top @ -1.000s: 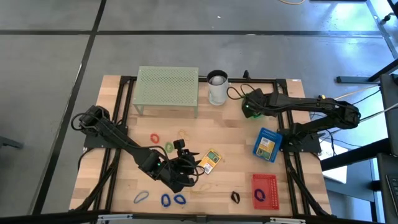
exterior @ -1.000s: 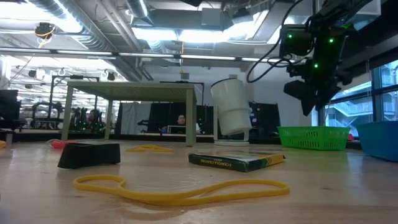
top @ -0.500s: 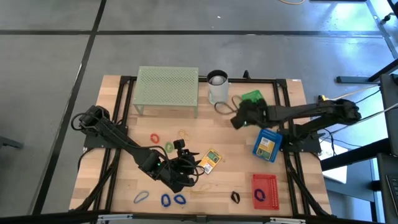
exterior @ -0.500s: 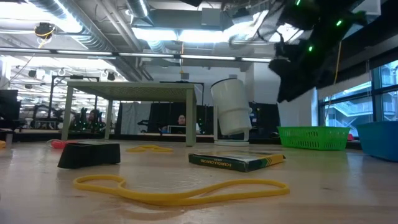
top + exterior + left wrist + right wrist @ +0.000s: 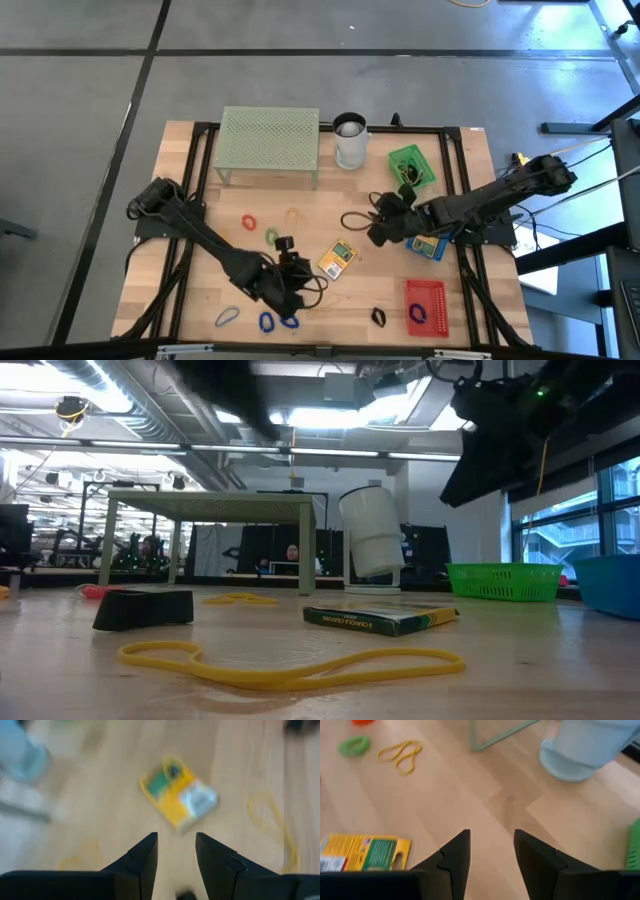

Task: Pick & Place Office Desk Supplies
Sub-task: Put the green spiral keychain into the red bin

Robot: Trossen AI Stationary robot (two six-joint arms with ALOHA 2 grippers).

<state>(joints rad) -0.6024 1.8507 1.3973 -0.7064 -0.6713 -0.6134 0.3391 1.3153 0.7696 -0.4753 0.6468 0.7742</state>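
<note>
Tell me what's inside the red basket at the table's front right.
In the high view, the red basket holds a small blue rubber band. Nothing else shows inside; no arm covers it.

Left tool (image 5: 291,272) by yellow card pack (image 5: 337,259), right tool (image 5: 378,222) mid-table

Motion blur smears the left wrist view; the yellow card pack (image 5: 179,800) shows no readable print. The white cylindrical cup (image 5: 592,745) is cut off at the picture's edge.

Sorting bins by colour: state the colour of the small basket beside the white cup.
Bright green; the small basket right of the white cup shows best in the high view.
</note>
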